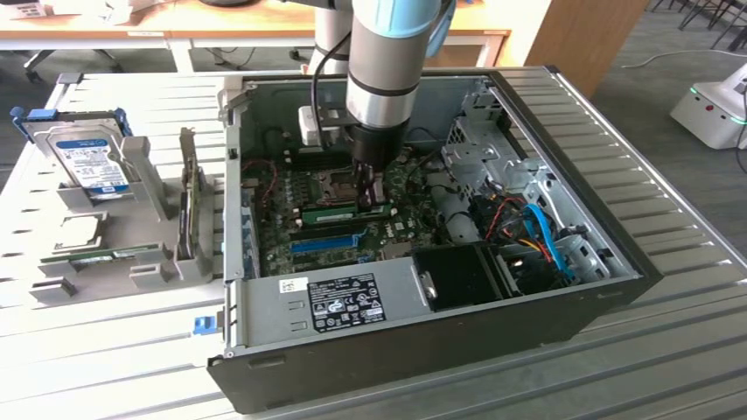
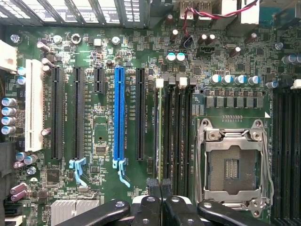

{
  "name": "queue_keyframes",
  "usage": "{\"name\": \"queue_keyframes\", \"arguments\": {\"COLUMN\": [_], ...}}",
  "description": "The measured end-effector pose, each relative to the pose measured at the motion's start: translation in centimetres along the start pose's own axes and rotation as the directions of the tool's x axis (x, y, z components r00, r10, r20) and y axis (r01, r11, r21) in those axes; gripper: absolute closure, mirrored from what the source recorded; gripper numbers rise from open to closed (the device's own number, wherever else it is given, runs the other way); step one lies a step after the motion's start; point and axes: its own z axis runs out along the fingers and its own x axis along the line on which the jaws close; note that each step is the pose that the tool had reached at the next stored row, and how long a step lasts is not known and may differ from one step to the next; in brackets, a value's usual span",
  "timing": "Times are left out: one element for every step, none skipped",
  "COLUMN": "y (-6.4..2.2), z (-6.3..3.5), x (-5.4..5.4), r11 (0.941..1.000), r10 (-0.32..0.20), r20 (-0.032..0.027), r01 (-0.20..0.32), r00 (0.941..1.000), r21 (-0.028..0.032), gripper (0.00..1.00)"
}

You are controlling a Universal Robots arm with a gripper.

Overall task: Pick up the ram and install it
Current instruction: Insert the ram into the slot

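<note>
Ram [image 2: 160, 132] stands edge-on in the memory slot [image 2: 165, 136] nearest the black expansion slot [image 2: 140, 113], inside the open computer case [image 1: 350, 302] on the surface [image 1: 653, 367]. In the exterior view it shows as a pale green strip [image 1: 346, 210] under the arm. The hand [image 2: 160, 193] is closed, its fingertips [image 2: 151, 197] together over one end of the stick. Whether they pinch its top edge or only bear on it cannot be told.

Judged step: insertion, with pick-up complete. Seating calls for straight downward pressure, the stick kept in line with the slot so neither end rides high.
</note>
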Motion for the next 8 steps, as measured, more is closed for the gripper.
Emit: {"name": "queue_keyframes", "arguments": {"y": [0.00, 0.00, 0.00, 0.00, 0.00, 0.00, 0.00, 0.00], "z": [0.00, 0.01, 0.01, 0.01, 0.01, 0.01, 0.01, 0.01], "x": [0.00, 0.00, 0.00, 0.00, 0.00, 0.00, 0.00, 0.00], "r11": [1.0000, 1.0000, 1.0000, 1.0000, 1.0000, 1.0000, 1.0000, 1.0000], "r10": [0.000, 0.000, 0.000, 0.000, 0.000, 0.000, 0.000, 0.000], "r20": [0.0000, 0.0001, 0.0002, 0.0002, 0.0001, 0.0002, 0.0001, 0.0002], "r01": [0.000, 0.000, 0.000, 0.000, 0.000, 0.000, 0.000, 0.000], "r00": [1.0000, 1.0000, 1.0000, 1.0000, 1.0000, 1.0000, 1.0000, 1.0000], "r21": [0.0000, 0.0000, 0.0001, 0.0001, 0.0000, 0.0001, 0.0001, 0.0001], "gripper": [0.88, 0.88, 0.88, 0.88, 0.88, 0.88, 0.88, 0.88]}}
